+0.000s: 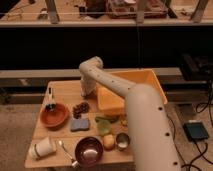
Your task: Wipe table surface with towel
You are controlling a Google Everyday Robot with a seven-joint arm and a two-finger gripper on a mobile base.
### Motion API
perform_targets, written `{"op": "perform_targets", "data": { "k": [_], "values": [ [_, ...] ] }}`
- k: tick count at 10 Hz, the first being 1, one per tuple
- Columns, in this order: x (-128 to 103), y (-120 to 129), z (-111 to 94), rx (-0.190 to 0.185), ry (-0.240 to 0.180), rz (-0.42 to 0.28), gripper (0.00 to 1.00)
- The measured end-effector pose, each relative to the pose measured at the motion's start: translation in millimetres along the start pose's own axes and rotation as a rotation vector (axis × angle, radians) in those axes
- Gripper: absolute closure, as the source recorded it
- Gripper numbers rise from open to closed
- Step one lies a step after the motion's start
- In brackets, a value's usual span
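A bulky cream-white arm is seen, built from smooth rounded tubular segments joined at a domed elbow. A row of small dark dots is set along the upper segment. The gripper at the narrower far end, over the table's far side, is closed.
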Motion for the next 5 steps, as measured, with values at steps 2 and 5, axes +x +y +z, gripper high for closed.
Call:
{"op": "perform_targets", "data": {
  "k": [2,5],
  "values": [
    [-6.1,-33.8,11.5,0.009,-0.013,-0.025,1.0],
    [-29.0,-83.5,24.0,0.038,-0.044,-0.094,1.0]
  ]
}}
